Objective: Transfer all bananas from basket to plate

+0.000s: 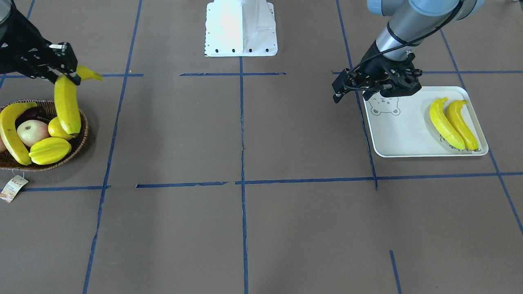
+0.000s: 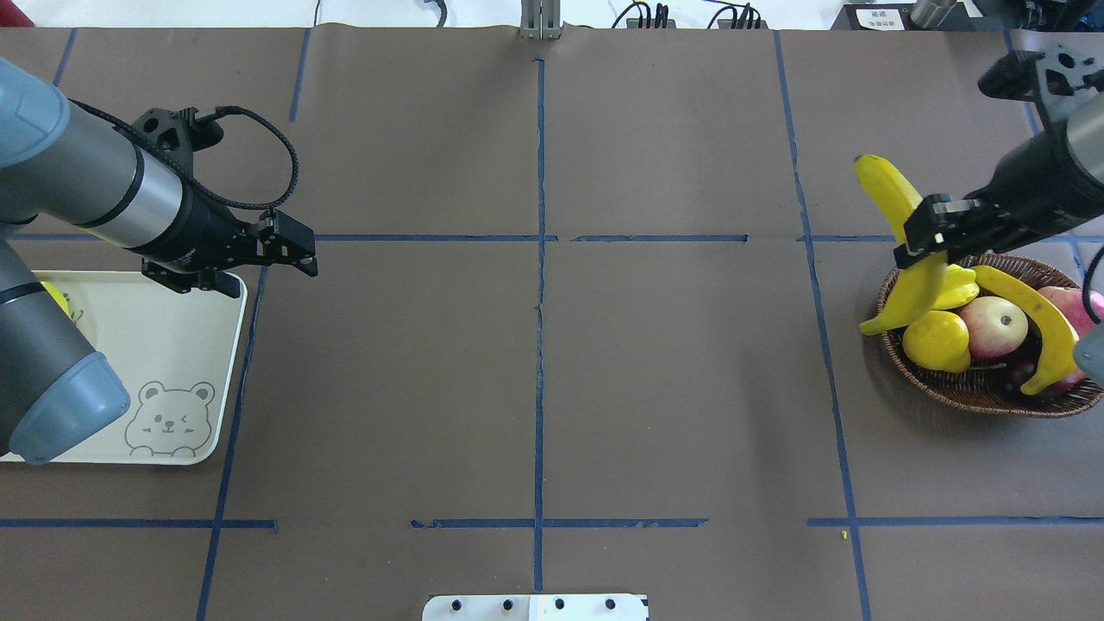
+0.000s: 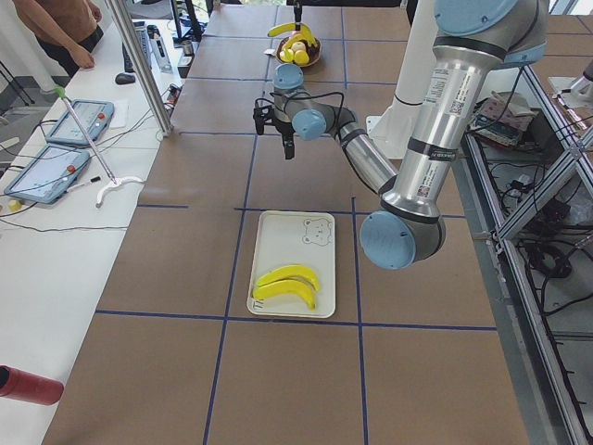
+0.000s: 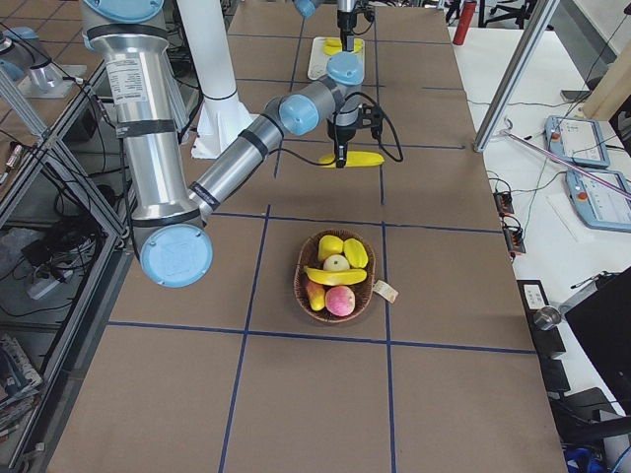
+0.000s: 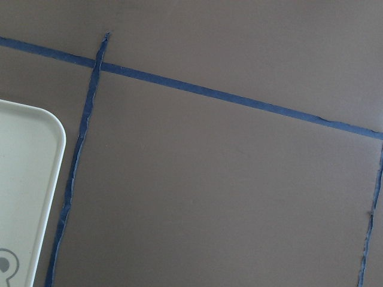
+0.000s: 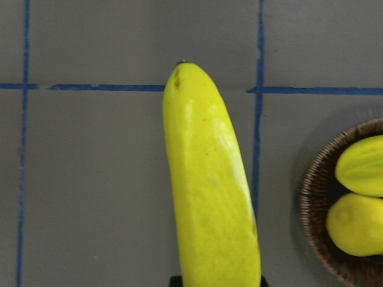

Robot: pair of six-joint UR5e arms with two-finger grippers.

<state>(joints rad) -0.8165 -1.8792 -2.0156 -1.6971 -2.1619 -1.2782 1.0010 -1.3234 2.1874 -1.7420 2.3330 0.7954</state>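
My right gripper (image 1: pixel 67 74) is shut on a banana (image 1: pixel 67 107) near its stem end, and the banana hangs over the far rim of the wicker basket (image 1: pixel 81 143). The right wrist view shows that banana (image 6: pixel 209 191) reaching out over the table. Another banana (image 1: pixel 10 131) lies in the basket. Two bananas (image 1: pixel 445 124) (image 1: pixel 462 121) rest side by side on the bear-print plate (image 1: pixel 402 136). Above the plate's corner near the bear face, my left gripper (image 2: pixel 194 280) is open and holds nothing.
An apple (image 1: pixel 32 132), a starfruit (image 1: pixel 50 150) and a lemon (image 1: pixel 57 128) share the basket, whose paper tag (image 1: pixel 12 188) lies on the table. The white robot base (image 1: pixel 241 28) stands at the table's middle edge. Blue tape lines grid the brown table.
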